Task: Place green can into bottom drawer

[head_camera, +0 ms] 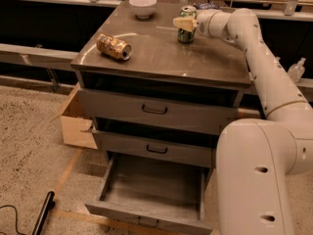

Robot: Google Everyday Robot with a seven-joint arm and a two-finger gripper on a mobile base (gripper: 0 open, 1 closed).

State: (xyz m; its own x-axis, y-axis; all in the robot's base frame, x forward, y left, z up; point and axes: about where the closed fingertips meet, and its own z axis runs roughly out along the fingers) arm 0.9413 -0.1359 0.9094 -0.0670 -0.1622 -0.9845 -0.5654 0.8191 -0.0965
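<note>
The green can [186, 35] stands upright at the back right of the cabinet top [161, 58]. My gripper [185, 23] is at the can, level with its upper half, and its cream tip crosses the can's front. The arm reaches in from the right. The bottom drawer [146, 218] is pulled open below the two shut drawers, and its grey inside looks empty.
A gold-tan can [114, 47] lies on its side at the left of the cabinet top. A white bowl [143, 6] stands at the back. A cardboard box [78, 126] sits on the floor left of the cabinet. A black rod [43, 212] lies at bottom left.
</note>
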